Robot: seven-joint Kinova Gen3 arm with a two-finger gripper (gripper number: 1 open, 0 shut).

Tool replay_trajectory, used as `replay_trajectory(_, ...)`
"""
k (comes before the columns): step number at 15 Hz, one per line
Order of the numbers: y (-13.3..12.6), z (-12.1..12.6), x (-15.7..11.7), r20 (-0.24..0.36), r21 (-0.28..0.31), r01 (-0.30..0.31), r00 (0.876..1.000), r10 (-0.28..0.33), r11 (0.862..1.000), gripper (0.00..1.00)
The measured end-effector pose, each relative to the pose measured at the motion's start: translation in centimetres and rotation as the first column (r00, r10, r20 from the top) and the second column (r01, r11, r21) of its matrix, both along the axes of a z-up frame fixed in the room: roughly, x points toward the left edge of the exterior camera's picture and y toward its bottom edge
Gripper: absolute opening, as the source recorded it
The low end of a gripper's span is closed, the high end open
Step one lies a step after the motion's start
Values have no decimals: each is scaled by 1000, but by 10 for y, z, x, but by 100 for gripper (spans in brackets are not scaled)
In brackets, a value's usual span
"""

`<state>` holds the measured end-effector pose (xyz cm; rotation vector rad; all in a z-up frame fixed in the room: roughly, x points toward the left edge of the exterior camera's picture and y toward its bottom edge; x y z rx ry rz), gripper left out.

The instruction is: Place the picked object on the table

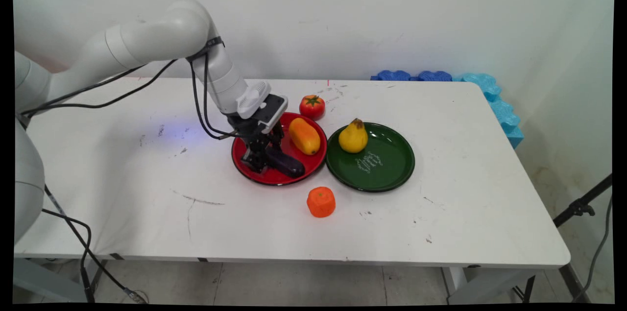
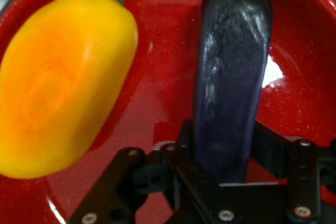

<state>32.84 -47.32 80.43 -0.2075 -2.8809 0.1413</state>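
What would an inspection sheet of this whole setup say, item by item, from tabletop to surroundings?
Surface: white table, scuffed and marked.
Things: dark purple eggplant and orange-yellow mango on the red plate; yellow pear on the green plate, beside the red one.
Clutter: tomato behind the plates, orange fruit in front, both on the table.
Gripper: gripper down on the red plate, fingers either side of the eggplant.
Cables: black cables hang from the arm.
Surroundings: white wall; blue foam pieces at the table's far right corner.
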Motion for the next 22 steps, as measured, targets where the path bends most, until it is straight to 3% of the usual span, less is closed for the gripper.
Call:
replay_trajectory(3,1,6,-2,-14,-3,-31,999,31,1000,0)
replay_trajectory(6,3,27,-3,-42,-15,-71,997,70,997,0)
replay_trajectory(13,29,102,-7,-142,-34,-134,982,128,990,0)
replay_trajectory(17,63,149,-23,-219,23,-227,949,227,974,0)
replay_trajectory(20,88,168,-36,-248,70,-297,919,305,952,0)
replay_trajectory(22,109,170,-49,-250,114,-357,893,374,927,0)
